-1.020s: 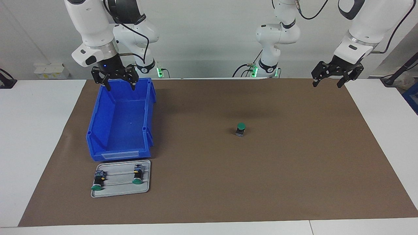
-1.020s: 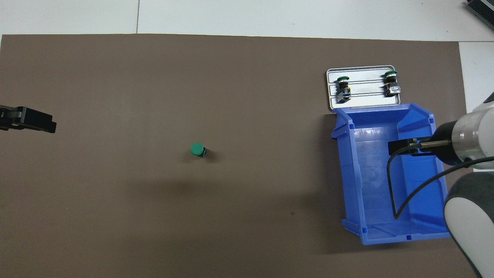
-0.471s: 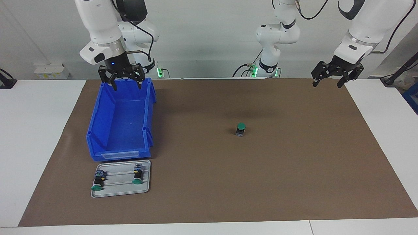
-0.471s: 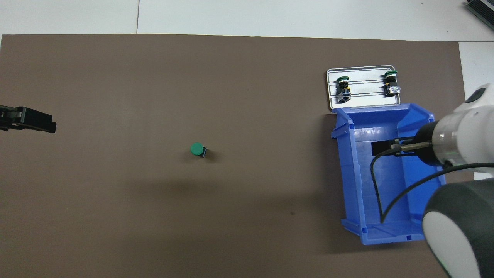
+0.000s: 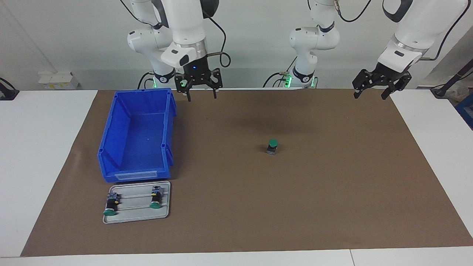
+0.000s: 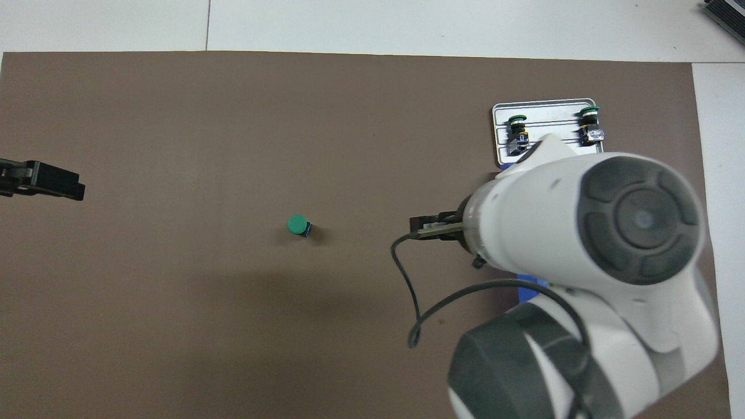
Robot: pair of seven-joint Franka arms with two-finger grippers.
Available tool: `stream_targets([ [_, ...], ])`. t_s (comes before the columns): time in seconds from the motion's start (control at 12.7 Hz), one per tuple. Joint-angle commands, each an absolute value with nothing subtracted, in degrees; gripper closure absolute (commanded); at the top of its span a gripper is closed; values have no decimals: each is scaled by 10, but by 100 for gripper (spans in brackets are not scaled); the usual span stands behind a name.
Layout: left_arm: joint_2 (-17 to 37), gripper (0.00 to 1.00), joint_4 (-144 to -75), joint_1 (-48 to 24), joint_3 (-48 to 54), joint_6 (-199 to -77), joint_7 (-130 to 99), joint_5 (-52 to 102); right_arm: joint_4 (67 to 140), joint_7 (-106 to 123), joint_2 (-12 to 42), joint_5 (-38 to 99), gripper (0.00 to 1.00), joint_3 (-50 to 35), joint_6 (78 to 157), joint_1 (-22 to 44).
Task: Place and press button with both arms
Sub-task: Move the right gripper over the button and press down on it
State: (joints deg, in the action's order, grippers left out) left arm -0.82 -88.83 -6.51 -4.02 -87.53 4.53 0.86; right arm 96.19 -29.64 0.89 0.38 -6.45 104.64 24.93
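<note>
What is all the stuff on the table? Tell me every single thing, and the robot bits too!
button: one, green cap on a dark body, standing upright on the mat near the middle of the table.
spare buttons: two, green caps, lying on their sides on the tray.
tray: one, silvery grey, touching the bin's end that is farthest from the robots.
bin: one, blue, nothing inside it, toward the right arm's end of the table.
mat: one, brown, covering most of the white table.
right claw: one, black, open, holding nothing, up in the air over the mat beside the bin.
left claw: one, black, open, holding nothing, waiting over the middle of the mat's edge at the left arm's end.
</note>
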Motion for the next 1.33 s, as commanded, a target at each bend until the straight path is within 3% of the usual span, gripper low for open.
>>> stream_targets([
  [0.0, -23, 0, -904, -60, -35, -876, 48, -3, 859, -400, 121, -11, 9, -62, 1042, 320],
  [0.39, -23, 0, -904, -60, -35, -876, 49, -3, 822, -486, 260, -58, 12, -62, 1183, 375],
  [0.63, -23, 0, -904, -60, -35, -876, 49, -3, 749, -565, 366, -125, 14, -60, 1208, 403],
  [1.26, -23, 0, -904, -60, -35, -876, 48, -3, 749, -587, 403, -133, 16, -61, 1306, 388],
])
